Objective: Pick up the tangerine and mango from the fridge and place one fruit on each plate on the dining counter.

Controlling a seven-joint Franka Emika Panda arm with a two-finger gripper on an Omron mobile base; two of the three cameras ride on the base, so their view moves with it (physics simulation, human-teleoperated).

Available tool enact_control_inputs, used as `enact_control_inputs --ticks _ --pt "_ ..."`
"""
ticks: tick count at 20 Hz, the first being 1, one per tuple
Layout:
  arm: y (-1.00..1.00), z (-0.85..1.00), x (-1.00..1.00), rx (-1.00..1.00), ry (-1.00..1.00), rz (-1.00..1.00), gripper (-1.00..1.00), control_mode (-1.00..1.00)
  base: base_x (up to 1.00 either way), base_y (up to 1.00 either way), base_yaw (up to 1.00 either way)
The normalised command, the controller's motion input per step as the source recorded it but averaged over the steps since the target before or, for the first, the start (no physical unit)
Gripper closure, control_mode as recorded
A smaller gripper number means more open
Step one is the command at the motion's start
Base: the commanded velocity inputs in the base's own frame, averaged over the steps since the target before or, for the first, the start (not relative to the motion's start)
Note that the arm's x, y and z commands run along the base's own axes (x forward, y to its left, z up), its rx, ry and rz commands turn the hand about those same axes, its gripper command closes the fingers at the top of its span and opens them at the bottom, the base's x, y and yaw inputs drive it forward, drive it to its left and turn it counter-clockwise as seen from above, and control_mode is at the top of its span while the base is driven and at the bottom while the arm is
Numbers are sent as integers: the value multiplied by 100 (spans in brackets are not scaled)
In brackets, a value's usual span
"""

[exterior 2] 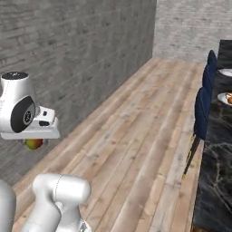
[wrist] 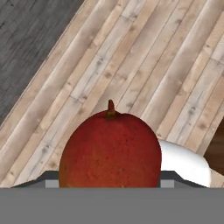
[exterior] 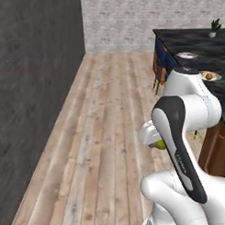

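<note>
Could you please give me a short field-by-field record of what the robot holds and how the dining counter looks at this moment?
held item: mango, red with a short stem, gripped by the gripper above the wooden floor
gripper state: shut on the mango
dining counter: black marble, off to the arm's right
plates: near plate carries an orange item that looks like the tangerine; far plate looks bare
stools: blue stools along the counter edge
other: potted plant at the far end

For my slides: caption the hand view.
Red mango, stem up, carried in the pincer above a pale wood plank floor.
</note>
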Motion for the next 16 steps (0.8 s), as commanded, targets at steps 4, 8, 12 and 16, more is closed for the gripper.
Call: enact_control_inputs --ticks 4,8,12,16 --pt "0 0 0 0 0 0 100 100 100 21 -45" --pt "0 0 0 0 0 0 100 100 100 20 -42" --pt "0 0 0 0 0 0 100 100 100 66 -45" --pt "0 0 0 0 0 0 100 100 100 68 -54"
